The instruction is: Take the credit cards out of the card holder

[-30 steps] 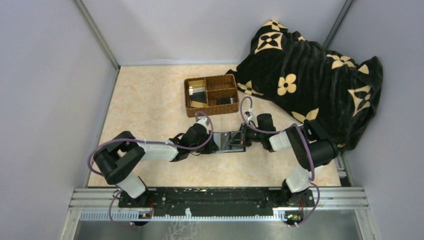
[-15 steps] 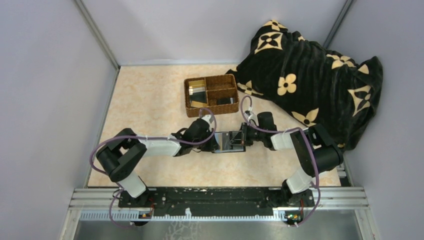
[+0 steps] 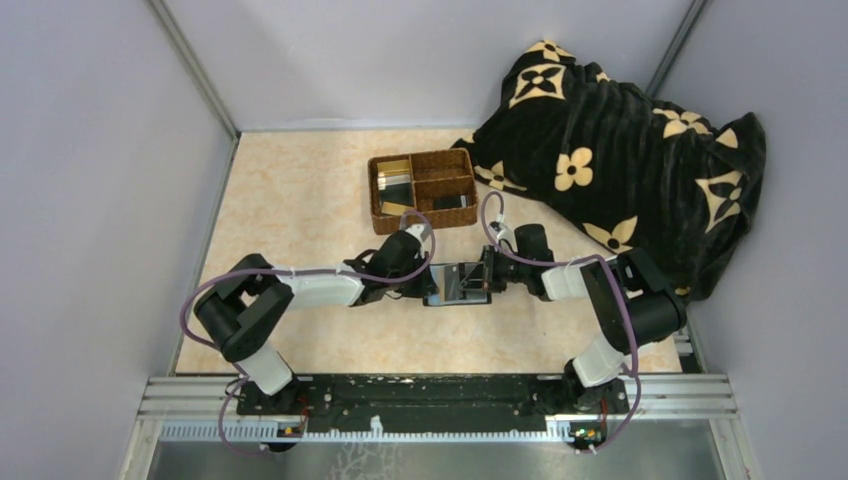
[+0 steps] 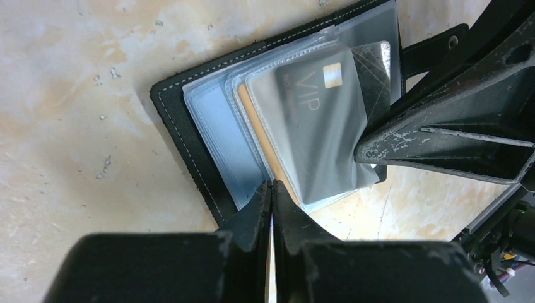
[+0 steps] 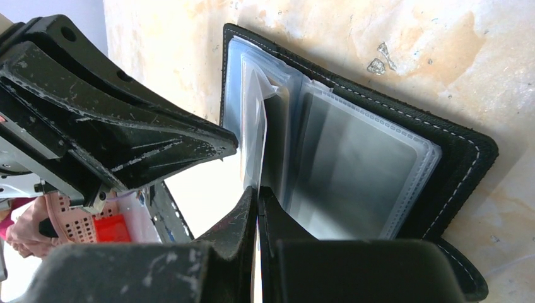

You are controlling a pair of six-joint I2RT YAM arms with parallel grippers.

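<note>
Jaws shut, left gripper meets edge of thin orange card in open black stitched card holder; right gripper pinches clear plastic sleeve.

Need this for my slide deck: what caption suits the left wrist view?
Left gripper, closed, at the edge of the open card holder, beside a sleeved grey VIP card.
</note>
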